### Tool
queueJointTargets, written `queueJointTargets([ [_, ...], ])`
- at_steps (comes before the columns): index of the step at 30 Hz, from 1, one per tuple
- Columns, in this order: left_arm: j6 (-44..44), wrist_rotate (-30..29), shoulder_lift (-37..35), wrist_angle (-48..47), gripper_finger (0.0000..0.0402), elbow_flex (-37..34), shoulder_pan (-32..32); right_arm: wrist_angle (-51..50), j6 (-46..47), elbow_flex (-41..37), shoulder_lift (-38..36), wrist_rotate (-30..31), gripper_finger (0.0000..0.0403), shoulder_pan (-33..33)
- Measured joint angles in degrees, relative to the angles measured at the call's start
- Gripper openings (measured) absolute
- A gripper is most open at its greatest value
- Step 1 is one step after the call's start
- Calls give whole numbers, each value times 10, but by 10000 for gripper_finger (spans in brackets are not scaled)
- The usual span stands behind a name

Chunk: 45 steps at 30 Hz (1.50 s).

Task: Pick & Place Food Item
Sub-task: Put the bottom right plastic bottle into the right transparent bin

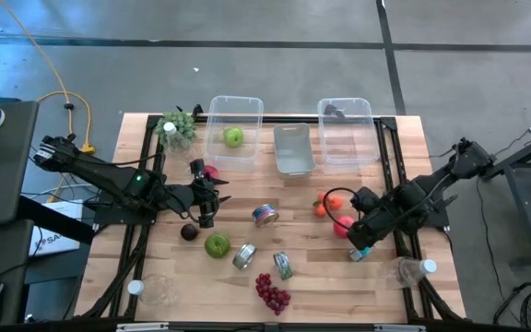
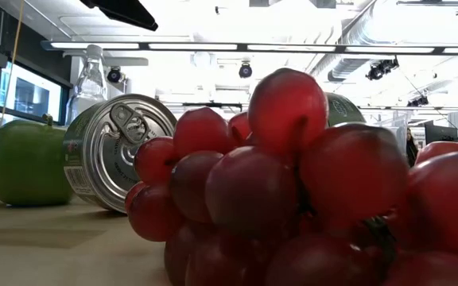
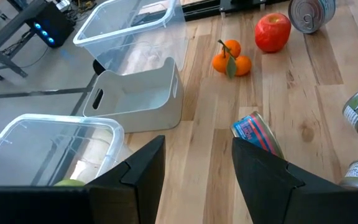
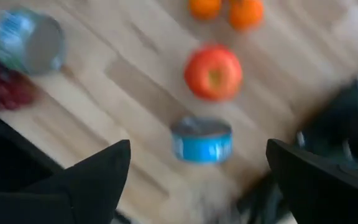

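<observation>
Low view: red grapes (image 2: 293,191) filled the foreground, tin (image 2: 110,151) and green apple (image 2: 22,163) behind at 9 o'clock. High view: right gripper (image 1: 358,242) fingers apart over blue can (image 1: 359,253); red apple (image 1: 342,226) at its 11 o'clock. Left gripper (image 1: 205,198) half open, empty.

In the low view, red grapes (image 2: 293,191) fill the foreground, hiding part of the table.

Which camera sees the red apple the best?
The left wrist view shows the red apple best: sharp, whole, beside the oranges. The right wrist view shows it blurred, beyond the right tool, whose fingers are spread. From above, the right arm partly hides it. In the low view I cannot pick it out behind the grapes.
</observation>
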Motion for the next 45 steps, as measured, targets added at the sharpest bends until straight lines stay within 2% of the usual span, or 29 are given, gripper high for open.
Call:
queueJointTargets([
  [5,0,0,0,0,177,0,0,-2,46,0,0,-135,349,-15],
  [9,0,0,0,0,177,0,0,-9,143,0,0,-259,338,-18],
  [12,0,0,0,0,177,0,0,-9,167,0,-1,-303,327,-17],
  [23,0,0,0,-3,177,0,0,-9,215,0,-3,-383,288,17],
  [31,0,0,0,-2,177,0,0,-9,216,0,-3,-377,266,50],
  [40,0,0,0,-2,177,0,0,-9,224,0,-3,-407,232,62],
  [45,1,0,0,-2,177,0,0,-9,208,0,-3,-370,206,62],
])
